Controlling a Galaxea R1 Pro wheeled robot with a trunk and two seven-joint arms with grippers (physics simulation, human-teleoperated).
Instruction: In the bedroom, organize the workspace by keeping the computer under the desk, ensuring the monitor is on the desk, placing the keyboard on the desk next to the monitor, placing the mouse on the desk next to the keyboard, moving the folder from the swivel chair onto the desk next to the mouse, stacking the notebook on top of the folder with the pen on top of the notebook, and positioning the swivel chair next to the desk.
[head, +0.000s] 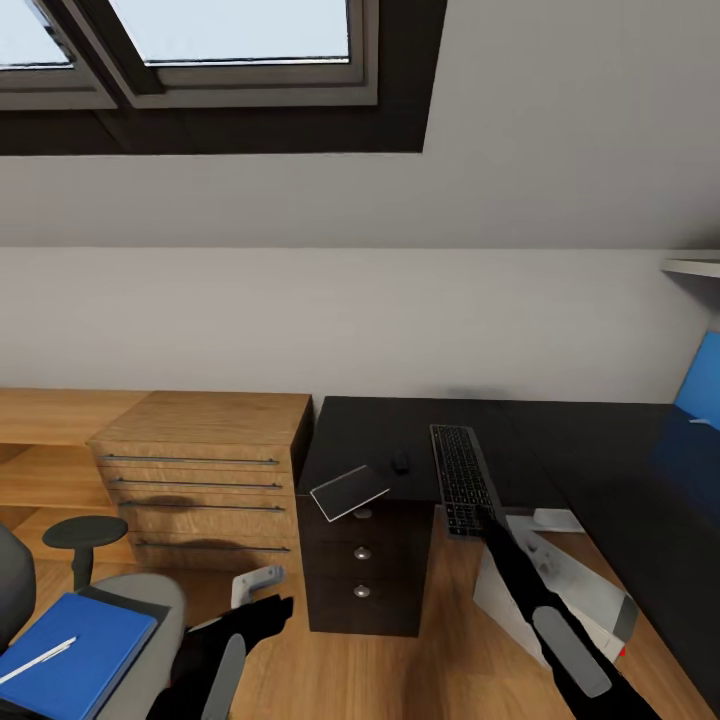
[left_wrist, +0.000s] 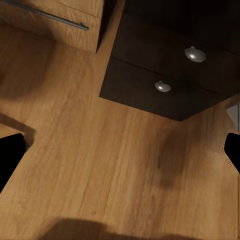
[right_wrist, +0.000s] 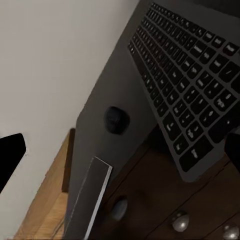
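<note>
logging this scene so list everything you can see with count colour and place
desk: 1, black, right
keyboard: 1, dark, on desk, overhanging front edge
mouse: 1, dark, on desk left of keyboard
notebook: 1, dark, tilted at desk's front edge
folder: 1, blue, on swivel chair seat
pen: 1, white, on folder
computer: 1, grey-white, on floor under desk
wooden drawer unit: 1, left of desk
left tool: black, open, above floor
right tool: black, open, at keyboard's near end

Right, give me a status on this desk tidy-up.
Done: keyboard and mouse lie side by side on the desk, and the computer sits under it. In hand: right gripper, open, at the keyboard's near end. Left: folder with pen on the chair; the notebook overhangs the desk edge, unstacked.
</note>
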